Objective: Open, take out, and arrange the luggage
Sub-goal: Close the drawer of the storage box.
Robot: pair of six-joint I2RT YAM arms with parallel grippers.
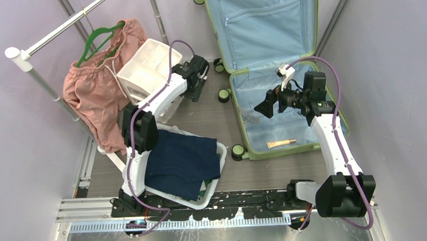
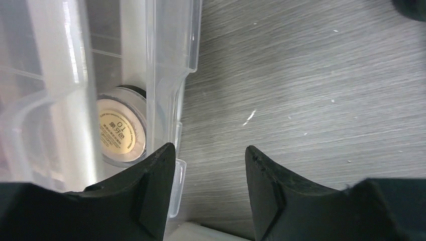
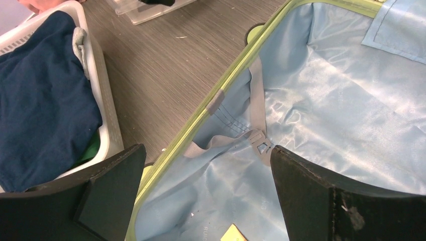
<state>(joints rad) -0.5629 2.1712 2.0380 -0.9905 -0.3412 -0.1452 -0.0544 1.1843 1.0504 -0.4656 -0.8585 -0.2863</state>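
At the far right of the table [image 1: 211,118] we see the luggage [image 1: 262,38] lying open, its two halves spread apart. The farther half carries a zip pocket [image 1: 250,17], and the nearer half lies flat beside the right arm. Its rim is light green and its lining is a glossy, creased light blue fabric. Small dark-and-green wheels [image 1: 237,152] sit along the left edge. Within the nearer half we find a grey strap [image 3: 255,100] ending in a plastic buckle, and a slim tan tube [image 1: 281,144] near the front rim. Our right gripper [image 3: 207,149] hangs over this half with its jaws spread wide and nothing between them.

Near the left arm's base stands a white perforated basket [image 1: 221,152], holding a folded navy cloth [image 1: 180,162] with something green under it. Farther back sits a white drawer unit [image 1: 145,66]. From the left wrist we see a clear plastic drawer [image 2: 166,60] with smooth, rounded walls. Inside it rests a round jar [image 2: 120,131] with a gold label on its top. Our left gripper [image 2: 209,148] is just beside that drawer, over the grey wood-grain table, with its jaws partly apart and empty. Behind, a pink garment [image 1: 100,87] hangs on a green hanger [image 1: 96,39].
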